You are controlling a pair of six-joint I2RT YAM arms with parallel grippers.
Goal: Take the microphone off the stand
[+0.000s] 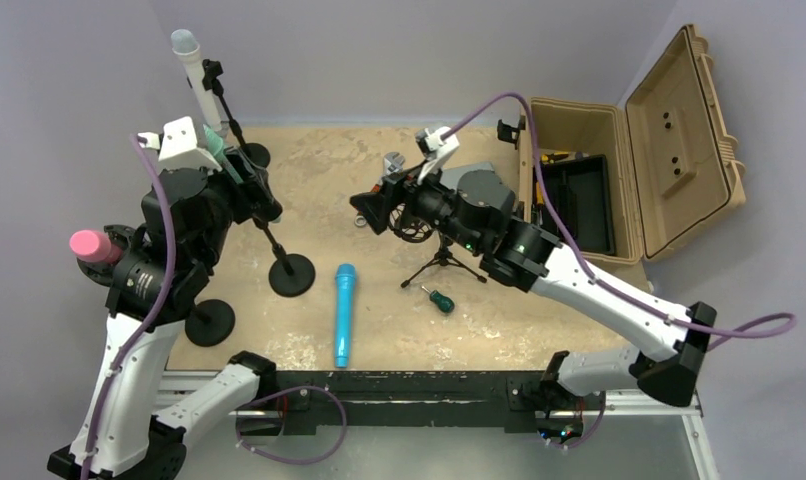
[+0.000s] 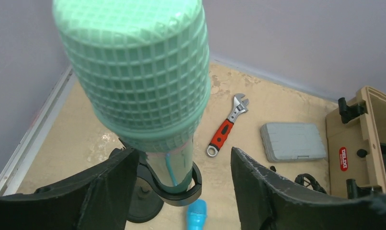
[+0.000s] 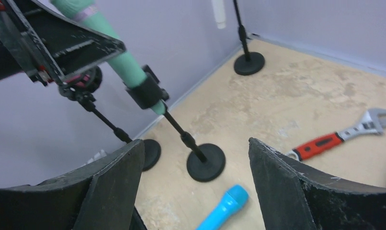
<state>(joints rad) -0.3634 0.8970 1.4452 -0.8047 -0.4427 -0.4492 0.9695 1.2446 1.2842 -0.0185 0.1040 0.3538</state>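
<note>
Left jaws spread apart, gripping nothing, with the green microphone (image 2: 133,72) upright between them, seated in the stand's clip (image 2: 179,195) just below. Right jaws wide, empty, well apart from it.

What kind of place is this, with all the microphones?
Probably a robot practice table in a lab, not a stage. Two robot arms sit at its edge, and a green microphone on a stand shares the tabletop with an adjustable wrench and open toolbox.

Red-handled wrench (image 2: 228,125) near grey case (image 2: 292,142) (toolbox (image 1: 689,170) open, possibly holding tools).
</note>
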